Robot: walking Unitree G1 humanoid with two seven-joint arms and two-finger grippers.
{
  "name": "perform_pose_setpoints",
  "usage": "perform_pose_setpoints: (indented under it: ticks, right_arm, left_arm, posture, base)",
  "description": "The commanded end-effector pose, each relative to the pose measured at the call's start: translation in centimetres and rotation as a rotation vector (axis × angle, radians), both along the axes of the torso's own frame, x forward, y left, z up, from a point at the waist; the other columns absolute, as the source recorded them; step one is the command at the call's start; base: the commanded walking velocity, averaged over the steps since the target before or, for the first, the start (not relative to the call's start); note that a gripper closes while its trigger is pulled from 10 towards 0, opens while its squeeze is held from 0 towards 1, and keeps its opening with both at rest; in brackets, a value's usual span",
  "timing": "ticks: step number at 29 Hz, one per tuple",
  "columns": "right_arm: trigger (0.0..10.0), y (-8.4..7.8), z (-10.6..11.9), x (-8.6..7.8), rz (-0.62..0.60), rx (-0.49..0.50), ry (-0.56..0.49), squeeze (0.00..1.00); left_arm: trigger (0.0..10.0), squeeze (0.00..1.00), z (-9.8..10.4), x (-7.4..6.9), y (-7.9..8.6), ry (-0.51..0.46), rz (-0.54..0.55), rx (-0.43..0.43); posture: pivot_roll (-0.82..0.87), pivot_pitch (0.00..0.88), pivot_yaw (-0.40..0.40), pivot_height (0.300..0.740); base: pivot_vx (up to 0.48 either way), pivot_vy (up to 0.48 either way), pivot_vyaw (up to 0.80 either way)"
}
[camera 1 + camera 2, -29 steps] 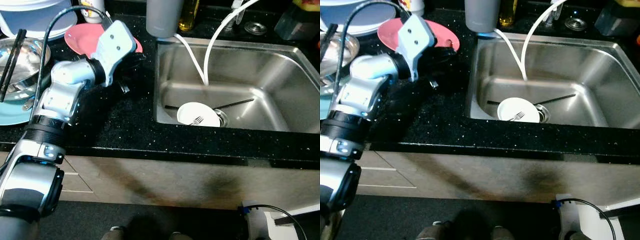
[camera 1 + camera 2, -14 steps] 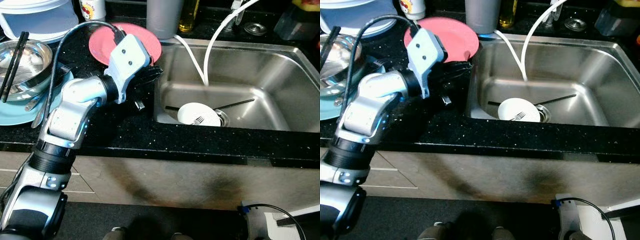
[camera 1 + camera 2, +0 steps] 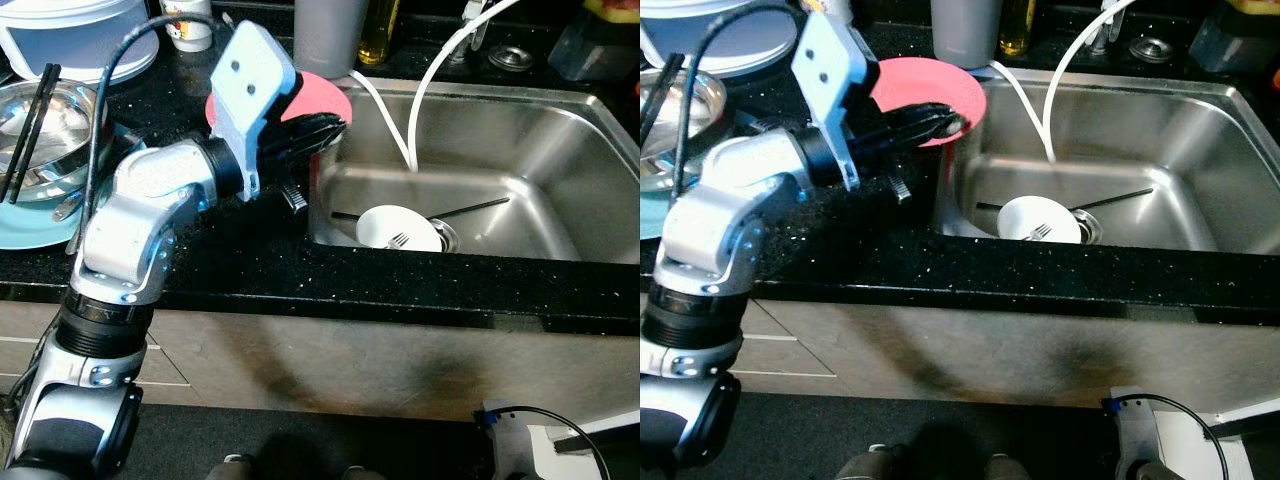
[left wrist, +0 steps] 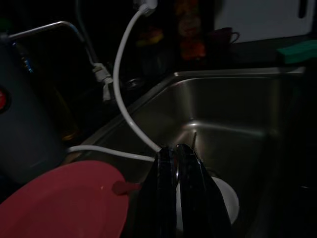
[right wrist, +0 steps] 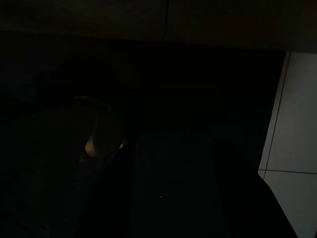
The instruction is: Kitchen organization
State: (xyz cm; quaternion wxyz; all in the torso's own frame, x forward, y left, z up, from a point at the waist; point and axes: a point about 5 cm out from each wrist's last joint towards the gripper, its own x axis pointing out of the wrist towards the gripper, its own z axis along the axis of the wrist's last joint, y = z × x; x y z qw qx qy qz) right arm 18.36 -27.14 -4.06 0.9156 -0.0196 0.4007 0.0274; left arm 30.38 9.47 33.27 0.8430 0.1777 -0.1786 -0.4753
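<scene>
My left gripper (image 3: 333,126) holds a pink plate (image 3: 318,98) by its rim, just above the counter at the sink's left edge (image 3: 316,170). Its black fingers (image 4: 171,171) are pressed together, with the red plate (image 4: 64,203) beside them in the left wrist view. Down in the steel sink lies a small white plate (image 3: 397,228) with a fork on it, near the drain. A thin dark utensil (image 3: 470,207) rests behind it. My right arm hangs idle; its wrist view is very dark.
Two white hoses (image 3: 425,90) drop into the sink. A grey cup (image 3: 328,35) and an oil bottle (image 3: 378,30) stand behind it. On the black counter at left sit a steel bowl with chopsticks (image 3: 45,125), a light blue plate (image 3: 25,228) and a white container (image 3: 75,30).
My left gripper has carried the pink plate to the right, from the back of the counter to the sink's left edge, and lifted it a little. The sink's contents have not moved.
</scene>
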Motion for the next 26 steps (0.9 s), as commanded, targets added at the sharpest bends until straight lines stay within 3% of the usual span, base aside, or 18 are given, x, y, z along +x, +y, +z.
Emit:
perform_pose_setpoints:
  ticks: [1,7,9,12,13,14,15,18,21,26]
  right_arm:
    - [10.0,-0.1,-0.5,-0.8,-0.029,0.011,0.019,0.00]
    - [10.0,0.0,-0.6,-0.7,-0.032,0.014,0.017,0.00]
    - [10.0,0.1,-0.5,-0.6,-0.032,0.018,0.013,0.00]
    - [10.0,0.1,-0.5,-0.6,-0.032,0.018,0.013,0.00]
    - [10.0,0.1,-0.5,-0.6,-0.032,0.018,0.014,0.00]
    - [10.0,0.1,-0.5,-0.6,-0.032,0.018,0.014,0.00]
    - [10.0,0.1,-0.5,-0.6,-0.032,0.018,0.014,0.00]
    - [10.0,0.1,-0.5,-0.6,-0.033,0.018,0.014,0.00]
    - [10.0,0.0,-0.5,-0.5,-0.035,0.019,0.011,0.00]
    - [10.0,0.1,-0.4,-0.5,-0.038,0.022,0.005,0.00]
  left_arm:
    - [0.0,0.00,1.1,-0.9,0.2,-0.023,-0.027,-0.005]
    - [0.0,0.00,3.4,-1.3,1.3,-0.069,0.007,-0.102]
    - [0.0,0.00,6.0,-1.8,2.1,-0.160,0.043,-0.223]
    - [0.0,0.00,6.7,-1.9,2.2,-0.184,0.043,-0.283]
    - [0.0,0.00,7.4,-2.1,2.2,-0.175,-0.016,-0.398]
    - [0.0,0.00,7.4,-2.1,2.2,-0.175,-0.016,-0.398]
    - [0.0,0.00,7.6,-2.3,2.1,-0.160,-0.051,-0.447]
    - [0.0,0.00,7.6,-2.4,2.0,-0.135,-0.088,-0.482]
    - [0.0,0.00,6.7,-3.1,0.7,0.009,-0.301,-0.592]
    - [0.0,0.00,5.6,-3.6,0.4,0.118,-0.418,-0.699]
  posture:
    - [-0.02,0.142,-0.013,0.740]
    - [-0.02,0.143,-0.013,0.740]
    - [-0.02,0.144,-0.013,0.740]
    - [-0.02,0.144,-0.016,0.740]
    - [-0.02,0.145,-0.015,0.740]
    - [-0.02,0.145,-0.015,0.740]
    - [-0.02,0.145,-0.015,0.740]
    - [-0.02,0.145,-0.016,0.740]
    - [-0.02,0.144,-0.014,0.740]
    - [-0.03,0.144,-0.007,0.740]
  base:
    - [0.000,0.000,0.00]
    - [0.000,0.000,0.00]
    - [0.000,0.000,0.00]
    - [0.000,0.000,0.00]
    - [0.000,0.000,0.00]
    - [0.000,0.000,0.00]
    - [0.000,0.000,0.00]
    - [0.000,0.000,0.00]
    - [0.000,0.000,0.00]
    - [0.000,0.000,0.00]
